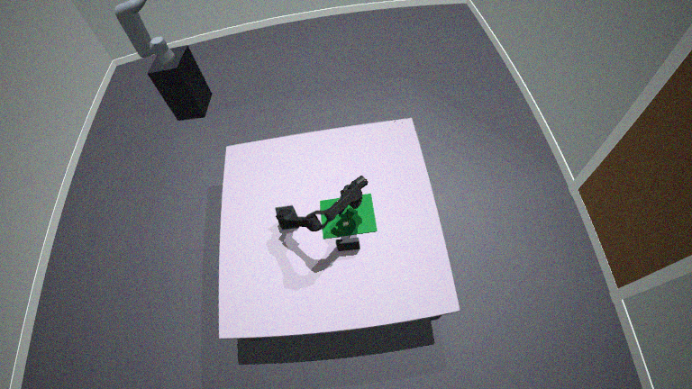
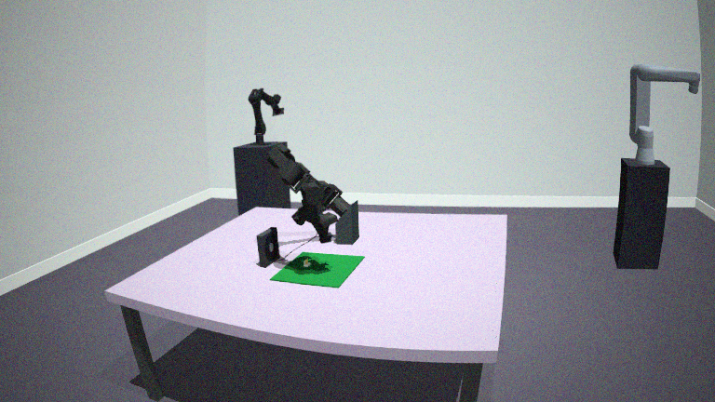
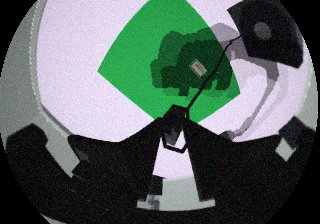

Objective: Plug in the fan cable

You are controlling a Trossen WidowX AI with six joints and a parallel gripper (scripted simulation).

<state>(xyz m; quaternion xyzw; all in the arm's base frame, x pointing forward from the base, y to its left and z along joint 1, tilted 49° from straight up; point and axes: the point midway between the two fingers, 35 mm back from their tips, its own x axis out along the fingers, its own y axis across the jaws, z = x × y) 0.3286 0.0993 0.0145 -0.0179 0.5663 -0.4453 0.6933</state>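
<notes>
The green board [image 1: 368, 212] [image 2: 344, 270] [image 3: 132, 59] lies flat on the table. The small pale header [image 1: 346, 223] [image 2: 306, 261] [image 3: 198, 68] stands on it, in the arm's shadow. The black fan [image 1: 348, 245] [image 2: 267, 247] [image 3: 285, 39] stands upright beside the board. My gripper [image 2: 325, 239] [image 3: 172, 121] is shut on the dark cable plug [image 3: 175, 115] and holds it in the air, above and away from the header. The thin black cable [image 3: 204, 86] [image 2: 301, 245] runs nearly straight from the plug to the fan. The top view does not show the fingertips clearly.
My arm's dark base block [image 1: 286, 215] [image 2: 347, 224] stands on the table [image 1: 305, 308] [image 2: 422, 297] [image 3: 70, 59] beside the board. Off the table, a grey arm [image 1: 133, 28] [image 2: 640, 102] and a black arm [image 2: 257, 113] stand on dark pedestals.
</notes>
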